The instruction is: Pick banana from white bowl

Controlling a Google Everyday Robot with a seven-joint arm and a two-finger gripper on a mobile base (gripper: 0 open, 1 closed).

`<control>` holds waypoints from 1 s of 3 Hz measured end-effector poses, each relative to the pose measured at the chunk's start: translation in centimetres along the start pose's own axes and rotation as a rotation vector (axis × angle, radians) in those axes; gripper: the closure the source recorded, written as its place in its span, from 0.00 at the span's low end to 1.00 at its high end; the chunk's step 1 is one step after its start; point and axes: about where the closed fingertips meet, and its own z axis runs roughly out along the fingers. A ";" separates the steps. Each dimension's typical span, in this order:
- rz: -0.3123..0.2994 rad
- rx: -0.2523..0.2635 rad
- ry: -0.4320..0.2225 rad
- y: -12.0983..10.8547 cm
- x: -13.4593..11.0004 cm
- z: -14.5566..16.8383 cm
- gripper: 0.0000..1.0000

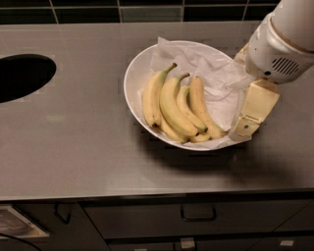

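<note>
A bunch of several yellow bananas lies in the large white bowl on the grey counter. A crumpled white paper sheet lines the bowl's right half and hangs over its rim. My gripper is open at the bowl's right rim, just right of the bananas and apart from them. Its lower cream finger hovers above the paper at the rim. The upper finger is mostly hidden behind the white wrist.
A dark oval opening is set in the counter at the far left. Dark tiles run along the back. Drawers with handles sit below the counter's front edge.
</note>
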 end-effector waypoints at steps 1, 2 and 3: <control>0.000 0.000 0.000 0.0 0.0 0.0 0.00; 0.005 0.015 -0.023 -0.2 -0.9 0.0 0.00; 0.069 0.025 -0.062 -1.3 -2.5 0.9 0.00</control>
